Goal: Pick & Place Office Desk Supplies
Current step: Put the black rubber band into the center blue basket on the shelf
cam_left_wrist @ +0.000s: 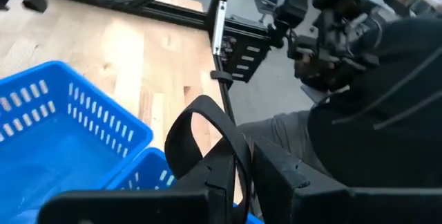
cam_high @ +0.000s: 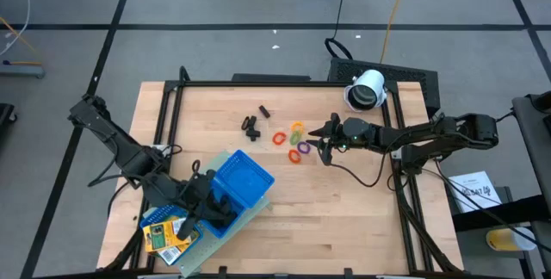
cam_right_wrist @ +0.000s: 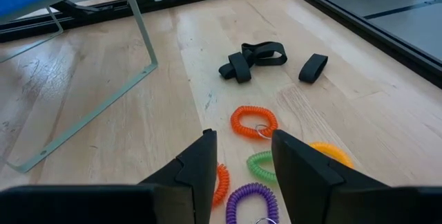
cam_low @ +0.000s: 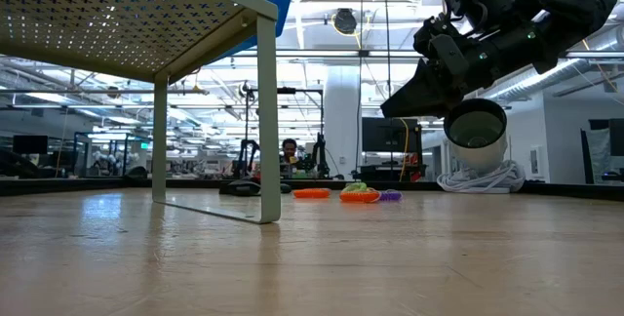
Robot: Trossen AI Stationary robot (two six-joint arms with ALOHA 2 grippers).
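Observation:
My left gripper [cam_high: 209,208] is over the near part of the blue tray [cam_high: 250,176], shut on a black loop-shaped clip piece [cam_left_wrist: 200,124]. The tray stands on a raised perforated shelf [cam_low: 117,23]. Two yellow printed packs [cam_high: 168,232] lie in another blue basket beside the tray on the shelf. Orange, green, purple and yellow rings [cam_right_wrist: 254,122] lie on the table mid-right. My right gripper [cam_right_wrist: 242,148] hovers open just right of them, with nothing between its fingers. More black clip pieces [cam_right_wrist: 252,58] lie farther toward the table's left. My left gripper pinches the black loop between its two fingers at the loop's lower end [cam_left_wrist: 231,175]. The rest of the loop stands out past the fingertips. It is lifted clear, above the blue tray's compartments [cam_left_wrist: 69,120].
A white cylindrical device [cam_high: 368,89] lies at the table's far right corner, behind my right arm. Black frame rails [cam_high: 172,107] run along the table's edges. The shelf's thin leg [cam_low: 268,121] stands on the table. Bare wood lies at the table's near right.

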